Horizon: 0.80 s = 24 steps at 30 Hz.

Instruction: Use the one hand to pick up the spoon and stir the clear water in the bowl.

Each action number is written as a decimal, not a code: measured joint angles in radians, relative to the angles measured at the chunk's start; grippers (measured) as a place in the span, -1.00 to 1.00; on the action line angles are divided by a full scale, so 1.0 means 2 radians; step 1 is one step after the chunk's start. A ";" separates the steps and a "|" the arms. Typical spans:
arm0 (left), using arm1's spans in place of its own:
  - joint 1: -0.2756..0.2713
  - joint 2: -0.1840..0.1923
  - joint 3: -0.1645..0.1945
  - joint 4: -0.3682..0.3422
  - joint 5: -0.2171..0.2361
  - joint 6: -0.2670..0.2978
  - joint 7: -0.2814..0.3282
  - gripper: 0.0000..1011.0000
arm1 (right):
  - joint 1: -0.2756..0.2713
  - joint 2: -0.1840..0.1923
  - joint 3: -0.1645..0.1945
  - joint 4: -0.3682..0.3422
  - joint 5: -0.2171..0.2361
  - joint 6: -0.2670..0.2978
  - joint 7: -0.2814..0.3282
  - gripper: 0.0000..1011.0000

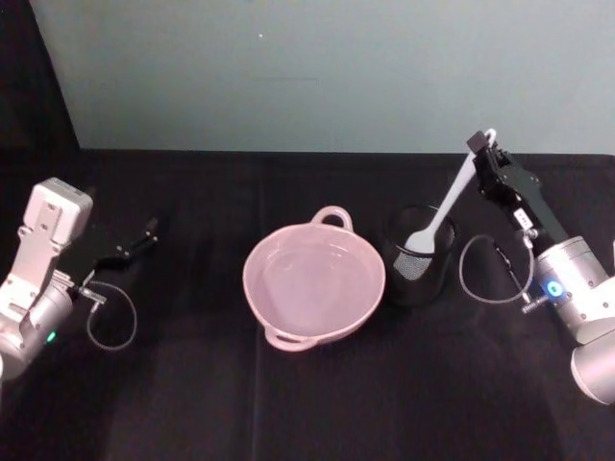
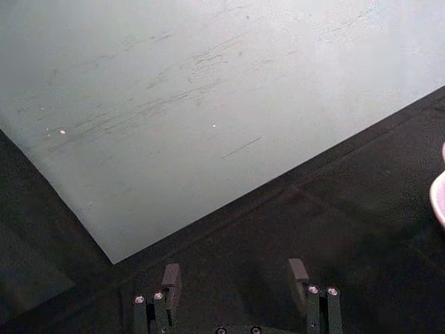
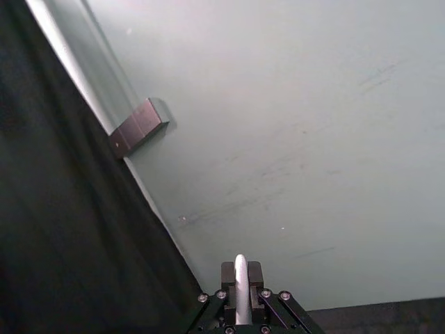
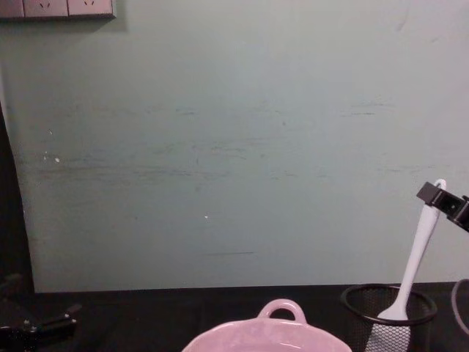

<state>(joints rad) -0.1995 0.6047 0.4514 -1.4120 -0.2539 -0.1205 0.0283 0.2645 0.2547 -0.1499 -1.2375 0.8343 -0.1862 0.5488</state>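
Black cloth covers the table. Right gripper clamps the spoon handle, paddle inside the mesh cup, at 3 o'clock from the bowl. Left gripper rests parted at 9 o'clock.

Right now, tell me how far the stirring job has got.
Done: the right pincer has closed on the top of the spoon. In hand: the spoon's head is going back down into the mesh cup after stirring. Left: lowering it fully into the cup and letting go. The left pincer rests open at the table's left side.
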 joint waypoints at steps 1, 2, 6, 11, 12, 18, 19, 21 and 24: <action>0.000 0.000 0.000 0.000 0.000 0.000 0.000 1.00 | 0.001 -0.002 0.001 0.005 0.007 0.001 0.001 -0.78; 0.000 0.000 0.000 0.000 0.000 0.000 0.000 1.00 | 0.001 -0.002 0.001 0.005 0.007 0.001 0.001 -0.78; 0.000 0.000 0.000 0.000 0.000 0.000 0.000 1.00 | 0.003 -0.004 0.002 0.013 0.023 0.005 0.004 -0.78; 0.000 0.000 0.000 0.000 0.000 0.000 0.000 1.00 | 0.005 -0.004 0.001 0.019 0.032 0.007 0.004 -0.78; 0.000 0.000 0.000 0.000 0.000 0.000 0.000 1.00 | 0.006 -0.004 0.000 0.020 0.033 0.007 0.004 -0.78; 0.000 0.000 0.000 0.000 0.000 0.000 0.000 1.00 | 0.010 -0.002 -0.008 0.027 0.033 0.008 0.001 -0.78; 0.000 0.000 0.000 0.000 0.000 0.000 0.000 1.00 | 0.010 -0.002 -0.008 0.027 0.033 0.008 0.001 -0.78; 0.000 0.000 0.000 0.000 0.000 0.000 0.000 1.00 | 0.012 -0.001 -0.011 0.030 0.031 0.008 0.000 -0.78; 0.000 0.000 0.000 0.000 0.000 0.000 0.000 1.00 | 0.014 -0.001 -0.015 0.035 0.027 0.008 -0.003 -0.78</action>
<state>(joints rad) -0.1995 0.6047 0.4514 -1.4120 -0.2539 -0.1205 0.0283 0.2933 0.2535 -0.1798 -1.1680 0.8873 -0.1693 0.5429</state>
